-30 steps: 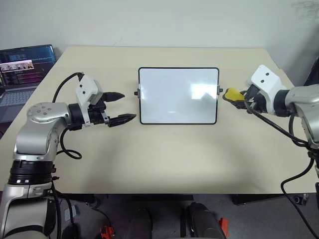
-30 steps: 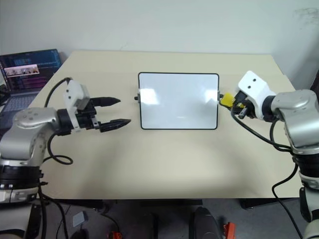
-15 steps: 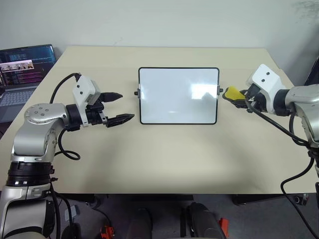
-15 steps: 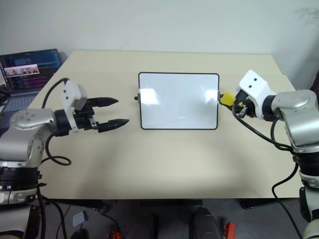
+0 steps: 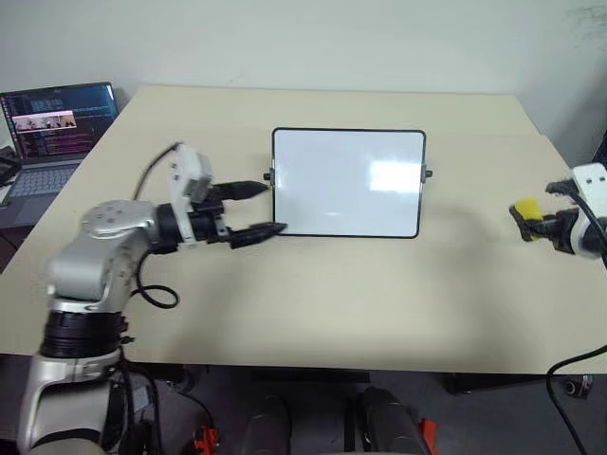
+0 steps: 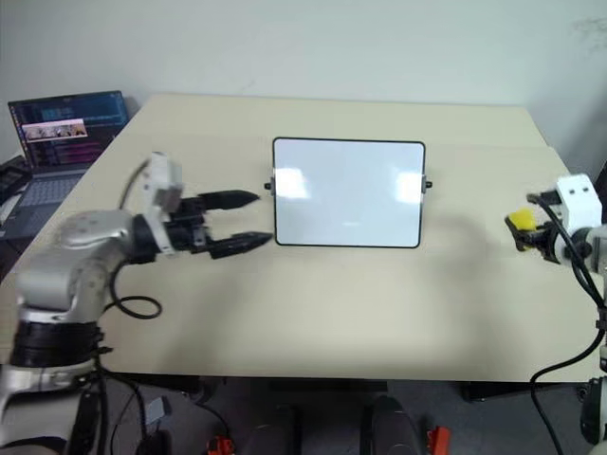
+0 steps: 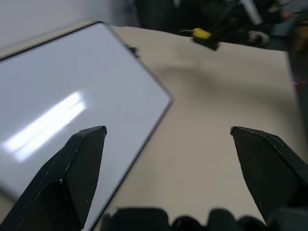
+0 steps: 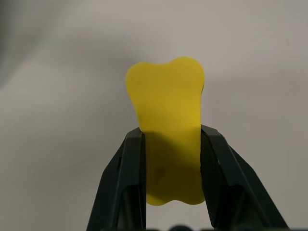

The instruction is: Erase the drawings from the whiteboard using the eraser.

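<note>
The whiteboard (image 5: 348, 183) stands upright at the table's middle, black-framed. The drawings are out of view: its glossy face reads as plain white with glare patches. My left gripper (image 5: 266, 209) is open and points sideways at the board's left edge, its lower fingertip close to the bottom left corner. The left wrist view has the board (image 7: 62, 106) running past one black finger (image 7: 72, 178). Far to the right, near the table's right edge, my right gripper (image 5: 524, 220) is shut on the yellow eraser (image 5: 526, 207). Up close, the eraser (image 8: 168, 125) is pinched between both fingers (image 8: 125, 183).
An open laptop (image 5: 57, 123) sits off the table's back left corner. The beige table (image 5: 313, 303) has bare surface in front of the board and between the board and my right hand. Black cables hang from both arms.
The right arm has swung right and down, carrying the eraser from the board's right edge out toward the table's right edge. The left gripper has moved right, up to the board's left edge.
</note>
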You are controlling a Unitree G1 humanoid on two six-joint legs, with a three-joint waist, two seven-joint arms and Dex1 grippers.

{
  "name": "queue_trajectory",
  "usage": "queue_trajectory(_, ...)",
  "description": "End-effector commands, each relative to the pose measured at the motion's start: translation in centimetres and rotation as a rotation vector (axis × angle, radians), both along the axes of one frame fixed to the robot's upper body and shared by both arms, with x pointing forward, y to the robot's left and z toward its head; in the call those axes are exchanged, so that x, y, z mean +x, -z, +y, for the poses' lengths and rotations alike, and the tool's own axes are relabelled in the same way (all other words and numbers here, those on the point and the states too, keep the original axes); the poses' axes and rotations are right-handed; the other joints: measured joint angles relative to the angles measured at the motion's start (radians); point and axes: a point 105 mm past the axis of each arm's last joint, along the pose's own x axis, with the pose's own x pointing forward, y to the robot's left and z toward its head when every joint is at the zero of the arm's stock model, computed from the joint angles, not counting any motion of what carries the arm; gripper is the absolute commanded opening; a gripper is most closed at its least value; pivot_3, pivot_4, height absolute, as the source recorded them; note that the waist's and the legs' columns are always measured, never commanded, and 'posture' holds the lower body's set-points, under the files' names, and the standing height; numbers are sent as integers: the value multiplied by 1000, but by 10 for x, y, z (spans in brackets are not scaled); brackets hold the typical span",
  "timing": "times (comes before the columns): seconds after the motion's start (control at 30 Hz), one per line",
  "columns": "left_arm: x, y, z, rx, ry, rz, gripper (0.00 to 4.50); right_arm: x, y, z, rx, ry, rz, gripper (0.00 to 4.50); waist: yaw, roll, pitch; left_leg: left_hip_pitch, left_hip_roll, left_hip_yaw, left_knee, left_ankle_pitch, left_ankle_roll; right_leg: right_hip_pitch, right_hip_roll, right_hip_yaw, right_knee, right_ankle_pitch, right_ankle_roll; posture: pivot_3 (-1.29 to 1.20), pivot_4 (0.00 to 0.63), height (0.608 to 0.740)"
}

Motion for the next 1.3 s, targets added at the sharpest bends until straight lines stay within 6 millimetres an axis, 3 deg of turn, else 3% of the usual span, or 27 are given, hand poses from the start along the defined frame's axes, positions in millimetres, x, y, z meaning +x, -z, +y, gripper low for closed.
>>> queue_trajectory(0.03, 0, -1, -25, 42, 73, -69, 4500, -5, -2, -10, 3, 49, -17, 1119, -1, 0, 0, 0, 0, 0, 1, 0, 0, 0, 0, 0, 0, 0, 0, 0, 150, 740)
queue_trajectory(0.17, 10, 20, -54, 120, 130, -136, 4500, -12, 12, -16, -18, 66, 41, 1119, 1, 0, 0, 0, 0, 1, 3, 0, 0, 1, 0, 1, 0, 0, 1, 0, 150, 740)
queue_trajectory(0.33, -1, 41, -84, 123, 273, -116, 4500, -19, 21, -22, -58, 71, 95, 1119, -1, 0, 0, -1, 0, 2, 5, 0, 0, 1, 0, 2, 0, 0, 1, 0, 150, 740)
queue_trajectory(0.57, 3, 44, -105, 89, 318, -107, 4500, -19, 26, -31, -21, 87, 107, 1119, 1, 0, 0, -1, 0, 1, 7, 0, 0, 1, 0, 2, 1, -1, 5, 0, 150, 740)
queue_trajectory(0.83, 4, 43, -106, 77, 317, -105, 4500, -10, 29, -23, -54, 58, 122, 1119, -2, 0, 0, 0, -1, 2, 7, 0, 0, 2, 0, 3, 1, -1, 6, 0, 150, 740)
queue_trajectory(0.87, 5, 43, -106, 76, 312, -107, 4500, -9, 29, -22, -51, 56, 121, 1469, -2, 0, 0, 0, -1, 2, 8, 0, 0, 2, 0, 3, 1, -1, 6, 0, 150, 740)
queue_trajectory(0.9, 6, 42, -106, 74, 308, -109, 4500, -8, 29, -21, -51, 54, 122, 1469, -2, 0, 0, 0, -1, 2, 8, 0, 0, 2, 0, 3, 1, -1, 6, 0, 150, 740)
queue_trajectory(0.97, 7, 40, -105, 70, 302, -111, 4500, -7, 31, -20, -50, 46, 130, 1876, 0, 0, 0, 0, -1, 1, 8, 0, 0, 2, 0, 2, 1, -1, 6, 0, 150, 740)
queue_trajectory(1.03, 9, 39, -103, 70, 296, -114, 4500, -6, 32, -18, -49, 40, 133, 1876, 0, 0, 0, -1, -1, 1, 8, 0, 0, 2, 0, 2, 1, -1, 6, 0, 150, 740)
queue_trajectory(1.07, 10, 38, -102, 69, 288, -115, 4500, -5, 32, -17, -48, 39, 131, 2344, 0, 0, 0, -1, -1, 1, 8, 0, 0, 2, 0, 2, 1, -1, 6, 0, 150, 740)
queue_trajectory(1.3, 19, 33, -92, 73, 239, -129, 4500, -3, 34, -20, -37, 48, 130, 2344, 0, 0, 0, -1, -1, 1, 8, 0, 0, 2, 0, 2, 1, -1, 6, 0, 150, 740)
